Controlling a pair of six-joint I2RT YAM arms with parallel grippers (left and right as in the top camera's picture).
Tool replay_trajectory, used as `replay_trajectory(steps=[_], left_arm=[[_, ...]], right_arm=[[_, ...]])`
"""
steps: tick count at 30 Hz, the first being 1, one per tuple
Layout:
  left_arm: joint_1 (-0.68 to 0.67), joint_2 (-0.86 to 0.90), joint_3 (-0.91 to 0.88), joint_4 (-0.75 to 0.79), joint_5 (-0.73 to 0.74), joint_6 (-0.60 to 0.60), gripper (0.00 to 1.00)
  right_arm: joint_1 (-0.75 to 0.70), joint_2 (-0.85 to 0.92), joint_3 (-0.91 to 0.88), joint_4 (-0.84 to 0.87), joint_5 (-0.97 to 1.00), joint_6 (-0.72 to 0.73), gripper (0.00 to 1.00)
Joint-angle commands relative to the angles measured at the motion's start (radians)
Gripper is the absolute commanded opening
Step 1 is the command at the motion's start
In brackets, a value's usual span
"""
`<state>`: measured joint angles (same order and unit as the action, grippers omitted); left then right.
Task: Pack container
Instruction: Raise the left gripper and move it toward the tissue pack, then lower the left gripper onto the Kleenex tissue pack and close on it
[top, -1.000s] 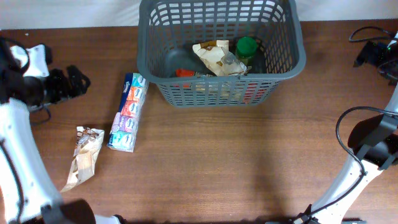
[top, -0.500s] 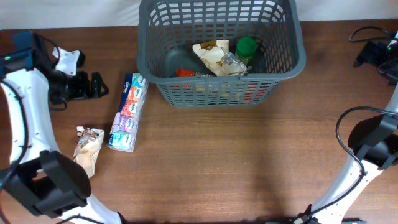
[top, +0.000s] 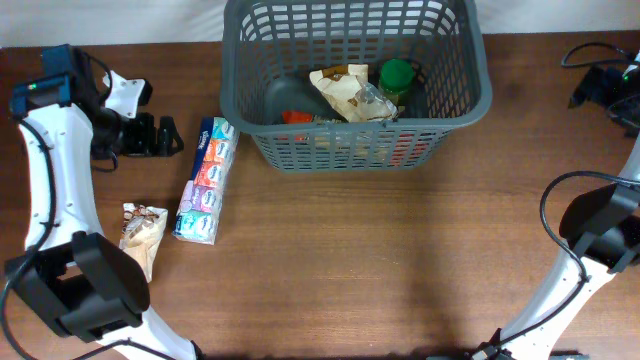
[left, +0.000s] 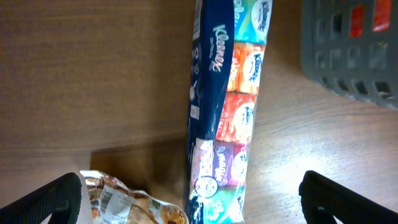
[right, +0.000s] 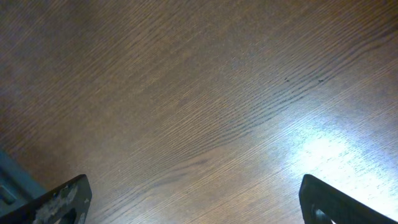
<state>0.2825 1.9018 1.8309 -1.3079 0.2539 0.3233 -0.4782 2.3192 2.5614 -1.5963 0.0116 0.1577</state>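
Observation:
The dark grey lattice basket stands at the back middle and holds a crinkled snack bag, a green-lidded jar and red items. Its corner shows in the left wrist view. A long pack of Kleenex tissues lies left of it, also in the left wrist view. A small snack packet lies further left, with its end in the left wrist view. My left gripper is open and empty, hovering left of the tissue pack's far end. My right gripper is open at the far right, over bare table.
A black cable lies at the back right corner. The right arm's base stands at the front edge, right of the middle. Wooden table stretches in front of the basket.
My left arm has swung right and forward, bringing its open gripper close to the tissue pack. The right arm and all objects have stayed still.

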Motion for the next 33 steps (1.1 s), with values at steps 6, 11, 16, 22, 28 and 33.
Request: replay_trajectory(steps=[6, 11, 16, 22, 28, 33], left_arm=[[-0.117, 0.018, 0.003, -0.001, -0.104, 0.023, 0.99], [-0.187, 0.084, 0.003, -0.002, -0.177, 0.023, 0.99], [-0.195, 0.130, 0.003, -0.009, -0.191, 0.023, 0.99], [-0.194, 0.140, 0.003, -0.008, -0.145, 0.023, 0.99], [-0.195, 0.171, 0.002, -0.006, -0.142, 0.023, 0.99], [-0.195, 0.213, 0.002, -0.013, -0.142, 0.023, 0.99]], right_arm=[[0.000, -0.005, -0.004, 0.000, 0.016, 0.005, 0.99], [0.000, -0.005, -0.004, 0.000, 0.016, 0.005, 0.99], [0.000, -0.005, -0.004, 0.000, 0.016, 0.005, 0.99], [0.000, -0.005, -0.004, 0.000, 0.016, 0.005, 0.99], [0.000, -0.005, -0.004, 0.000, 0.016, 0.005, 0.99], [0.000, -0.005, -0.004, 0.000, 0.016, 0.005, 0.99]])
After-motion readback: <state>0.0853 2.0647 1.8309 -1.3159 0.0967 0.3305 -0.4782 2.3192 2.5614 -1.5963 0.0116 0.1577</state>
